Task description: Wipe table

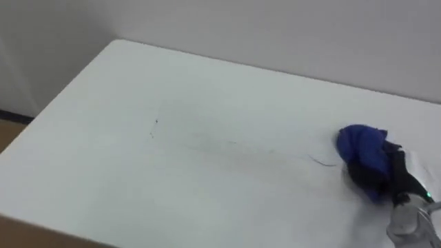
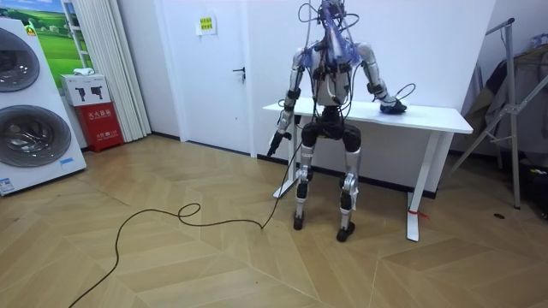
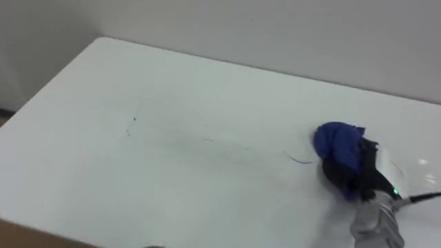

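A white table (image 1: 172,83) stands against the wall, and I stand at its near side (image 2: 432,121). A bunched blue cloth (image 1: 362,146) lies on it at the far right. My right hand (image 1: 380,173), dark, grips the cloth from the near side, its fingers curled into the folds (image 3: 348,172). Thin dark pen marks (image 1: 155,125) run across the tabletop from its middle toward the cloth, ending in a short stroke (image 1: 322,162) just left of it. My left hand (image 2: 276,140) hangs at my side below the table's edge, fingers relaxed.
The table's left corner (image 1: 117,43) and near edge (image 1: 41,224) drop to wooden floor. In the room view two washing machines (image 2: 30,103) and a red box (image 2: 101,124) stand at the left, a door (image 2: 214,68) behind, and a metal rack (image 2: 518,103) at the right.
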Tool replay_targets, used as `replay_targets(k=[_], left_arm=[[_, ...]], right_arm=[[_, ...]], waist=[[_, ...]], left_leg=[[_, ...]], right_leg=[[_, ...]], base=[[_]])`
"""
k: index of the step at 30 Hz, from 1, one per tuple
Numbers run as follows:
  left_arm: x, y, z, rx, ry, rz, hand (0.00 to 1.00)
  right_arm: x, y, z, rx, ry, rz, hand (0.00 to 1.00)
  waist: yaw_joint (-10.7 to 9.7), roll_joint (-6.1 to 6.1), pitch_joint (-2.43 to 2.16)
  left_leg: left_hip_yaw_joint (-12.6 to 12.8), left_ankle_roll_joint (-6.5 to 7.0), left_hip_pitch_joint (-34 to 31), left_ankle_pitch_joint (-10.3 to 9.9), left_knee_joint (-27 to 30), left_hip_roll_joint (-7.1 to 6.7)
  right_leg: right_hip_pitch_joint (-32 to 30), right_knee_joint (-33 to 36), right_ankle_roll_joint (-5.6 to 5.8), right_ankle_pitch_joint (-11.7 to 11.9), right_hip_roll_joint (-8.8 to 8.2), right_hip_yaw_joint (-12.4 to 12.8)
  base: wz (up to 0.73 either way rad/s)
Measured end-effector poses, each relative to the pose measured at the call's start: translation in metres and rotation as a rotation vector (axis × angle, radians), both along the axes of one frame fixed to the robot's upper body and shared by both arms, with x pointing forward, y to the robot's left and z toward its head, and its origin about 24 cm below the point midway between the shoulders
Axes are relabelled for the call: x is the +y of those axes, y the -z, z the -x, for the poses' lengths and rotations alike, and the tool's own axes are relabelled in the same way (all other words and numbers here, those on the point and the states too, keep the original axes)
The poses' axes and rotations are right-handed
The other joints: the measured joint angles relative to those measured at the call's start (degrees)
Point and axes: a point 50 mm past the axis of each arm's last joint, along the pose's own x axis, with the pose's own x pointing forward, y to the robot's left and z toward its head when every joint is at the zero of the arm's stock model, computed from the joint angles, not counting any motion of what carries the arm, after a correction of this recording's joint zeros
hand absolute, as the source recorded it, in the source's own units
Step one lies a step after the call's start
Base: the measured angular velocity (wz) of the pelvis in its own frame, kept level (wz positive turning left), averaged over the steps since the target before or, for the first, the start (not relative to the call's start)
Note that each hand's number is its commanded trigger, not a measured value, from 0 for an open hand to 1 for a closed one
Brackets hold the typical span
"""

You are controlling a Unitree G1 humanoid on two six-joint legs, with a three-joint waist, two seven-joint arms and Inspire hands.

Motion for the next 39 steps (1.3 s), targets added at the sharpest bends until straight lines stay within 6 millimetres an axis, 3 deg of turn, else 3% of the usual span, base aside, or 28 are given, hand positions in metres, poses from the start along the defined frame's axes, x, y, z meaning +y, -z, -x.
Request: replay_targets(k=[2, 4, 5, 7, 9, 13, 17, 21, 24, 28, 30, 32, 33, 35, 37, 39], left_arm=[[-0.008, 0.002, -0.005, -0.028, -0.022, 0.02, 0.0], [-0.008, 0.001, -0.01, -0.036, -0.024, -0.002, 0.0], [-0.009, 0.001, -0.011, -0.036, -0.027, -0.018, 0.0], [-0.01, -0.001, -0.016, -0.056, -0.026, -0.035, 0.0], [-0.009, -0.002, -0.021, -0.08, -0.029, -0.035, 0.0], [-0.008, -0.005, -0.017, -0.105, -0.035, -0.062, 0.0], [0.004, -0.008, 0.001, -0.072, -0.044, -0.116, 0.0], [0.014, -0.012, 0.015, -0.06, -0.086, -0.146, 0.0], [0.012, -0.011, 0.013, -0.065, -0.074, -0.145, 0.0], [-0.002, -0.007, 0.0, -0.09, -0.032, -0.118, 0.0], [-0.009, -0.005, -0.01, -0.101, 0.013, -0.102, 0.0], [-0.015, -0.005, -0.027, -0.125, 0.043, -0.096, 0.0], [-0.017, -0.005, -0.031, -0.132, 0.054, -0.096, 0.0], [-0.023, -0.005, -0.041, -0.143, 0.097, -0.086, 0.0], [-0.025, -0.004, -0.043, -0.145, 0.107, -0.084, 0.0], [-0.025, -0.004, -0.035, -0.123, 0.102, -0.083, 0.0]], right_arm=[[0.018, -0.005, -0.015, -0.013, -0.039, 0.008, 1.0], [0.043, -0.01, -0.025, -0.047, -0.107, -0.006, 1.0], [0.06, -0.013, -0.031, -0.069, -0.166, -0.017, 1.0], [0.077, -0.017, -0.035, -0.092, -0.218, -0.043, 1.0], [0.082, -0.017, -0.037, -0.102, -0.242, -0.055, 1.0], [0.073, -0.007, -0.023, -0.086, -0.22, 0.003, 1.0], [0.034, 0.008, 0.019, -0.092, -0.079, 0.078, 1.0], [0.0, 0.014, 0.054, -0.076, 0.107, 0.123, 1.0], [-0.002, 0.014, 0.052, -0.077, 0.12, 0.115, 1.0], [0.011, 0.009, 0.029, -0.058, 0.086, 0.095, 1.0], [0.027, 0.003, 0.012, -0.035, 0.012, 0.088, 1.0], [0.076, -0.009, -0.015, -0.012, -0.213, 0.067, 1.0], [0.092, -0.011, -0.021, -0.011, -0.277, 0.059, 1.0], [0.147, -0.023, -0.04, -0.009, -0.518, 0.045, 1.0], [0.174, -0.029, -0.046, -0.008, -0.624, -0.002, 1.0], [0.18, -0.029, -0.045, -0.012, -0.662, -0.002, 1.0]], waist=[[2.25, 0.7, 0.0], [2.39, 0.68, 0.0], [2.2, 0.77, -0.02], [1.92, 0.82, -0.05], [1.08, 0.79, -0.11], [-1.21, 0.78, -0.17], [-3.65, 0.19, -0.32], [-4.52, 0.2, -0.34], [-4.14, 0.25, -0.35], [-2.1, 0.39, -0.36], [0.03, 0.33, -0.33], [2.64, 0.03, -0.14], [3.19, -0.01, -0.08], [5.39, -0.06, 0.03], [5.99, -0.33, 0.18], [6.0, -0.24, 0.26]], left_leg=[[1.67, 0.22, 2.54, 0.27, -3.72, -0.97], [3.24, 0.38, 2.76, 1.08, -5.44, -1.11], [3.73, 0.3, 3.02, 1.64, -6.71, -1.22], [3.79, 0.1, 3.52, 2.49, -8.82, -1.43], [2.84, -0.11, 3.83, 3.34, -10.42, -1.62], [1.08, -0.39, 6.15, 4.41, -13.37, -1.88], [-0.19, -0.33, 8.15, 4.36, -14.46, -2.36], [-0.44, -0.14, 9.96, 4.2, -15.0, -2.65], [-0.4, -0.14, 9.76, 4.16, -14.96, -2.65], [0.08, -0.38, 9.03, 4.16, -14.62, -2.44], [-0.02, -0.65, 8.61, 4.0, -14.71, -2.37], [-0.5, -0.75, 7.94, 4.05, -14.72, -2.06], [-0.66, -0.84, 7.83, 4.1, -14.71, -1.94], [-2.42, -1.1, 7.26, 4.26, -14.77, -1.76], [-3.99, -1.14, 6.45, 4.42, -14.74, -1.77], [-5.38, -0.81, 6.12, 4.76, -14.85, -1.9]], right_leg=[[-0.41, -1.96, 0.4, 2.32, 0.72, 3.68], [-1.22, -2.7, 0.36, 3.25, 0.88, 4.37], [-1.5, -3.33, 0.2, 3.8, 0.87, 4.0], [-1.66, -3.79, 0.01, 4.05, 0.78, 2.66], [-1.33, -4.19, -0.06, 4.09, 0.69, 1.04], [1.28, -5.65, -0.05, 4.08, 0.73, -1.32], [4.59, -7.77, -0.04, 4.08, 0.51, -3.94], [6.75, -8.48, 0.03, 4.04, 0.32, -5.06], [6.66, -8.51, 0.04, 4.03, 0.27, -6.16], [5.45, -8.26, -0.04, 4.08, 0.5, -5.64], [3.42, -7.27, -0.72, 4.51, 1.15, -3.74], [1.61, -7.09, -1.96, 5.31, 2.29, -2.34], [1.44, -7.11, -2.14, 5.42, 2.58, -2.02], [0.87, -7.21, -2.43, 5.59, 3.39, -1.56], [0.88, -7.57, -2.59, 5.54, 3.55, -2.38], [1.24, -7.65, -2.56, 5.52, 3.41, -3.47]], base=[[-1.02], [-0.47], [-0.26], [0.0], [0.23], [0.25], [0.2], [0.06], [-0.01], [-0.21], [-0.6], [-0.55], [-0.26], [-0.02], [0.31], [0.39]])
